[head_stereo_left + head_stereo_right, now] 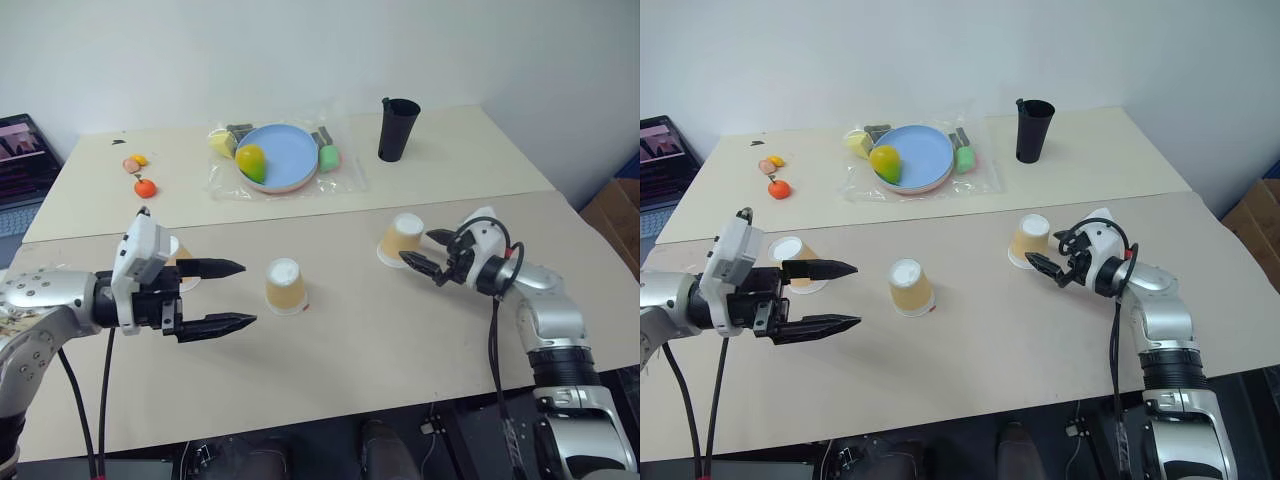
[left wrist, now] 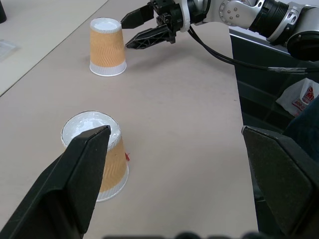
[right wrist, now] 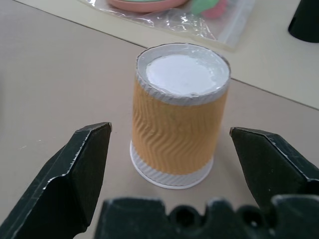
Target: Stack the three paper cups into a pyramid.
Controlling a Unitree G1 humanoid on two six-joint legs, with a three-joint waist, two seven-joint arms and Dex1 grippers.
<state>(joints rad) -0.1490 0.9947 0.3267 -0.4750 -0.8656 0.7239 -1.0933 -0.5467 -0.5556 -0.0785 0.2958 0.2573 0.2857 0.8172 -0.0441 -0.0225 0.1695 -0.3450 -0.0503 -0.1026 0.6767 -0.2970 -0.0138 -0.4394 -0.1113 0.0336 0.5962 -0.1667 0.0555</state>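
The three paper cups are small, tapered, pale orange-tan cups with a wavy ribbed sleeve and white base and rim, and all stand upside down, wide rim on the beige table (image 1: pixel 400 340), none yet stacked.

The right gripper (image 1: pixel 428 252) has its two black fingers spread wide and holds nothing; it is level, pointing at the right-hand cup (image 1: pixel 402 240), which stands just beyond the fingertips and centred between them in the right wrist view, apart from both. Judged from its look, this cup is very light, thin-walled and easily crushed or tipped; the ribbed sleeve should give the fingers some friction. The sensible hold is across the mid-sleeve with a gentle squeeze, not at the rim.

The left gripper (image 1: pixel 226 295) is likewise spread and empty, hovering over the table. The middle cup (image 1: pixel 285 286) stands near it, off its fingertips, and the left-hand cup (image 1: pixel 792 262) stands behind its fingers, nearer the table seam.

Farther back on the second table are a tall black cup (image 1: pixel 397 129), a blue plate (image 1: pixel 290 150) with toy fruit on a clear plastic sheet, and a small orange toy fruit (image 1: pixel 146 187).
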